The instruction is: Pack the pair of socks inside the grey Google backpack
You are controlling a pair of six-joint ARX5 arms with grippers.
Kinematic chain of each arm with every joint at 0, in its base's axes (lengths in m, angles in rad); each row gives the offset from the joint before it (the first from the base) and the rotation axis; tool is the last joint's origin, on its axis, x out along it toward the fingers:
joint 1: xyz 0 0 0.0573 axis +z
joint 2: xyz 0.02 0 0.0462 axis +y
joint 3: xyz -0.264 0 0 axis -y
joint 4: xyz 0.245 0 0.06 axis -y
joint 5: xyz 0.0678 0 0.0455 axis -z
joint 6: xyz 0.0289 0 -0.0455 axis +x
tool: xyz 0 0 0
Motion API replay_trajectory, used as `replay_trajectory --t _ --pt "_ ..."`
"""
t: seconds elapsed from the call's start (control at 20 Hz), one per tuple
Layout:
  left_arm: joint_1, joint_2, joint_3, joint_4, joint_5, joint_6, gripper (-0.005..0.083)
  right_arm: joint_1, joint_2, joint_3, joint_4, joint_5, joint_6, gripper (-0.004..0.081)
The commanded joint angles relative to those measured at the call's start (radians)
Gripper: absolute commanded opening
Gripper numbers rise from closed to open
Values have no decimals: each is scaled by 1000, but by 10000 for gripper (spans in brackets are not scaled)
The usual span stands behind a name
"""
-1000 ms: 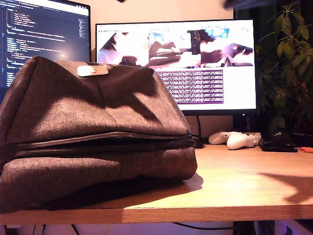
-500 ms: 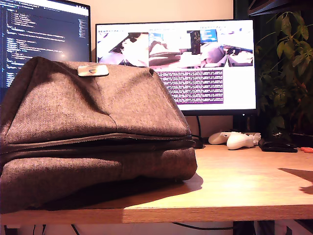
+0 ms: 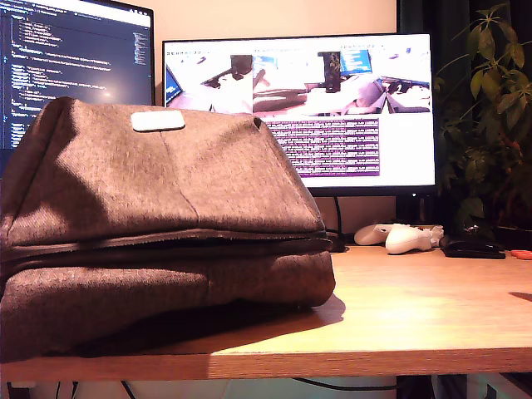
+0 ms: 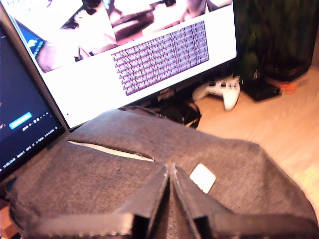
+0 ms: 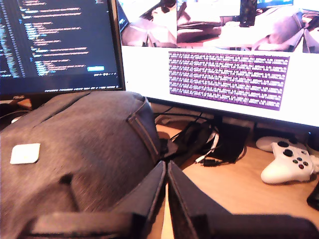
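Shadows that lay across the middle of the large grey-brown woven-fabric backpack [image 3: 158,233] a second ago are gone, and its small white rounded patch [image 3: 158,120] is now plainly lit. Nearest, my first gripper [image 4: 169,172] hovers over the backpack near the patch, fingers together on nothing. My second gripper [image 5: 166,167] hangs beside the backpack, fingers likewise closed and empty. Farther back on the wooden desk [image 3: 416,307] lies a white plastic game controller [image 3: 407,238], before two lit monitors [image 3: 299,112]. No socks show.
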Motion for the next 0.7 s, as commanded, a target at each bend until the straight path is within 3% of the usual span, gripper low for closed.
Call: replay_trajectory --t 0.0,0.65 --pt "-6 -21 -10 2 9 -8 -24 4 -31 -11 -19 1 0 -11" --pt "-6 -34 -10 -256 6 -7 -24 3 -40 -11 -318 2 0 -11"
